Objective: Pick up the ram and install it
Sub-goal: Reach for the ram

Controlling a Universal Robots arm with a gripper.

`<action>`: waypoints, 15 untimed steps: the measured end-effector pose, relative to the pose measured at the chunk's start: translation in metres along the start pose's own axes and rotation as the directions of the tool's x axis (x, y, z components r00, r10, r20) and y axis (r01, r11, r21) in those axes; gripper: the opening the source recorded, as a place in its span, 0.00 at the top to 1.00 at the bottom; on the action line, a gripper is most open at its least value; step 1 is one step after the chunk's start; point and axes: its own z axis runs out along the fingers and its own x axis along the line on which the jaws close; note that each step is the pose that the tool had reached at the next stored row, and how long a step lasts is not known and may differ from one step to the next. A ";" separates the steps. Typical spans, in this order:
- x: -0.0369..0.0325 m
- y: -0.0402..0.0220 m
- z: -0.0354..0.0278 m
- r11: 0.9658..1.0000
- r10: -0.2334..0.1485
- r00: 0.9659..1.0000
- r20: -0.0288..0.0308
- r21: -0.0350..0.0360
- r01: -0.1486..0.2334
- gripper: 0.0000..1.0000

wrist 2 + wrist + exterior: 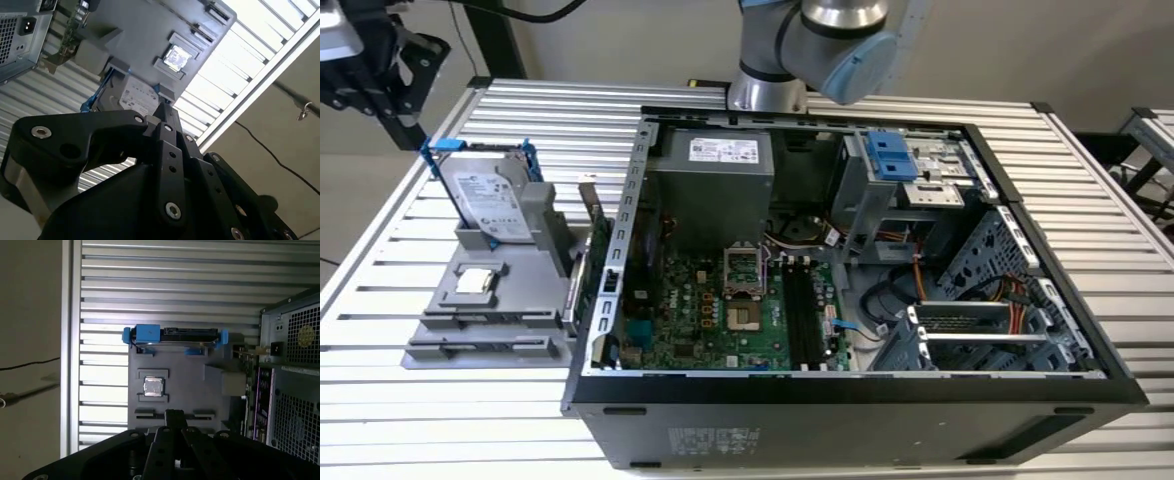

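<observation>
My black gripper (411,130) hangs high over the table at the exterior view's far left, behind and above the grey parts holder (520,275). Its fingers meet at one tip (173,415) with nothing between them, as both wrist views show (166,114). The holder (185,377) lies below that tip. Long narrow slots (145,413) run along the holder's edge nearest the fingertip. The ram is hidden; I cannot pick it out on the holder or in the case. The open computer case (607,300) lies beside the holder, its green motherboard (707,320) and dark memory slots (803,310) exposed.
A silver hard drive in a blue-handled frame (491,200) stands upright at the holder's back, also in the first wrist view (172,334). A small square chip (153,387) sits mid-holder, and a card with a metal bracket (591,235) stands against the case. Slatted table (400,400).
</observation>
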 end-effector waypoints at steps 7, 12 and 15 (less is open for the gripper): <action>-0.0002 -0.0213 -0.0005 1.000 0.000 1.000 -0.003 0.000 0.000 1.00; -0.0010 -0.0360 -0.0008 1.000 0.000 1.000 -0.005 0.000 0.000 1.00; -0.0016 -0.0449 -0.0010 1.000 0.000 1.000 -0.007 0.000 0.000 1.00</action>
